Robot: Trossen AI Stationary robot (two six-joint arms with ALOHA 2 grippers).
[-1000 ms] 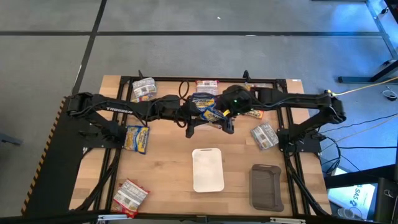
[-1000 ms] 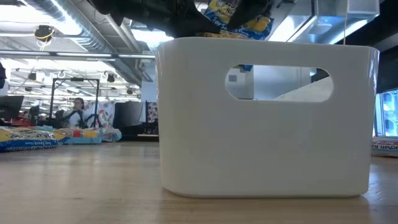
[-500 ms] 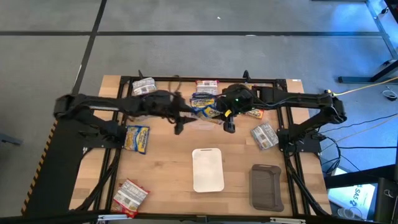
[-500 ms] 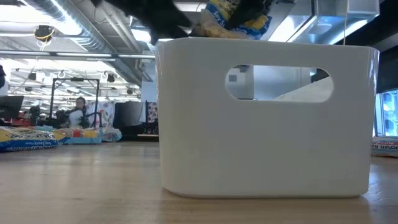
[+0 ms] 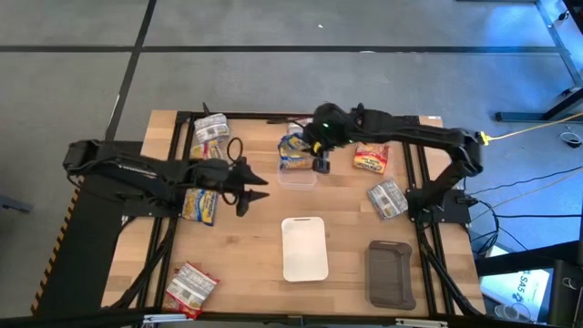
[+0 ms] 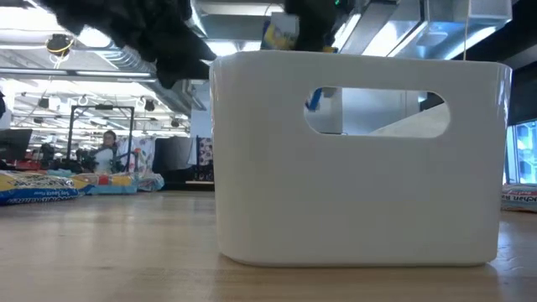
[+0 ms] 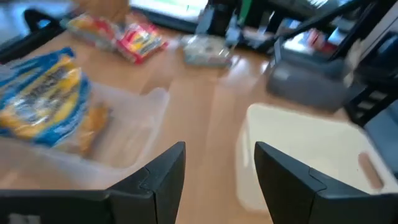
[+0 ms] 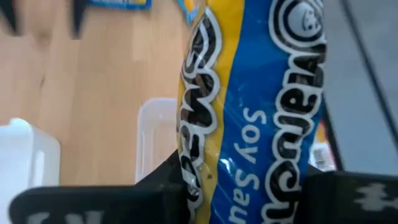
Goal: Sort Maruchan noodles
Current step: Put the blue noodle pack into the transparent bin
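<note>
Bare worktop (image 5: 255, 232) lies open between the white tray (image 5: 304, 248) and the left edge's packets, while toward the far edge the clear container (image 5: 297, 176), the left gripper (image 5: 253, 189) and the right gripper (image 5: 320, 164) crowd the way.

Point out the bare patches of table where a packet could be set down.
Bare wood lies between the silver packet at the near left corner and the white tray, and between the white tray and the clear tub. The far edge is crowded: packets, the tub, and the right gripper holding a blue-yellow packet.
</note>
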